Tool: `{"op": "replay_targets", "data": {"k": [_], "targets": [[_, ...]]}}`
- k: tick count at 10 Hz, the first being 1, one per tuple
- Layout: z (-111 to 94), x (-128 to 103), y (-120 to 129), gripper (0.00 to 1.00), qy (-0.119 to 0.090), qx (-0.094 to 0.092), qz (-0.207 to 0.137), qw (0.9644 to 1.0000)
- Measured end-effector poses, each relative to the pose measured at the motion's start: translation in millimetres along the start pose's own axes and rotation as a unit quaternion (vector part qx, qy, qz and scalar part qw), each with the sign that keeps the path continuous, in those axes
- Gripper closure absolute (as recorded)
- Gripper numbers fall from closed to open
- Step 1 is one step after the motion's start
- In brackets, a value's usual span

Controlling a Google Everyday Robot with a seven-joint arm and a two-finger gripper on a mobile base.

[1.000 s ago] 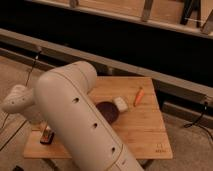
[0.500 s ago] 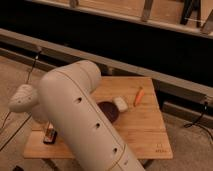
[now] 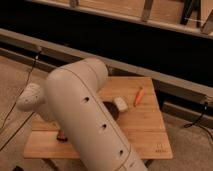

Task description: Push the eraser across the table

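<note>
The table (image 3: 145,132) is a small light-wood plank top in the middle of the camera view. My big white arm (image 3: 85,115) crosses its left half. A rounded white arm joint (image 3: 30,97) hangs over the table's left edge. The gripper is hidden behind the arm, somewhere near the table's left front. A small dark piece (image 3: 62,136) shows at the arm's lower left edge on the table. I cannot tell whether that piece is the eraser or part of the gripper.
A dark purple bowl (image 3: 113,109) is half hidden by the arm at the table's centre. A small white rounded block (image 3: 120,103) lies beside it, and an orange stick-like thing (image 3: 139,96) lies further right. A dark rail (image 3: 165,82) runs behind the table. Cables trail on the floor.
The arm and its rounded joint have swung to the right over the table. They now cover most of the dark block that showed at the left front.
</note>
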Motion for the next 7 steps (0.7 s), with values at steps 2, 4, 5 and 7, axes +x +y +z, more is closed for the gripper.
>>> {"op": "replay_targets", "data": {"k": [2,4,5,7], "targets": [[6,12,-23,0.35,0.014,0.015,0.014,0.9997],[16,24,-44,0.35,0.034,0.027,0.031,0.9986],[19,28,-50,0.35,0.04,0.03,0.036,0.9981],[27,40,-65,0.35,0.06,0.037,0.05,0.9962]]}}
